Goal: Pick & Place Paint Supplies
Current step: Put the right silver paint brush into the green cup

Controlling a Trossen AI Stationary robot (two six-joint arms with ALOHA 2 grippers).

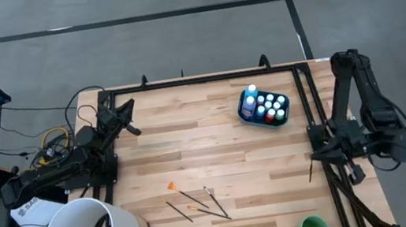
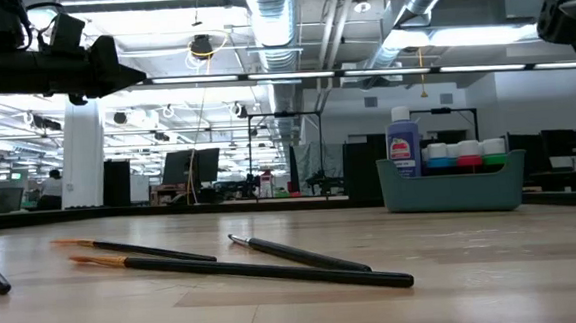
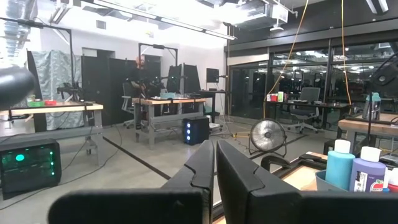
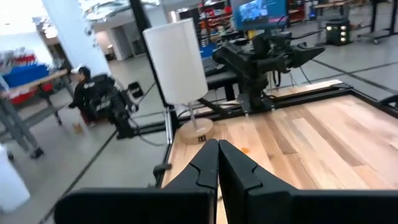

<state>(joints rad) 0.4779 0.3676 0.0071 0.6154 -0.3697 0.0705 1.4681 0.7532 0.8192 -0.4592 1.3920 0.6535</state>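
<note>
Near edge of the pale wooden surface (image 1: 215,140): four thin dark-handled paint brushes (image 1: 200,203), loosely crossed, prone to rolling or scattering if nudged. Farther back: teal plastic tub (image 1: 263,108) holding white-capped paint bottles (image 1: 270,106), tippable if clipped. Left gripper (image 1: 127,108) and right gripper (image 1: 313,168) wait at the surface's sides, fingers together, the left holding nothing, the right holding a thin paint brush.

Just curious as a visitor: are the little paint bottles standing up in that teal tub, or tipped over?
Standing up. The paint bottles sit in the teal tub, white caps pointing upward.
</note>
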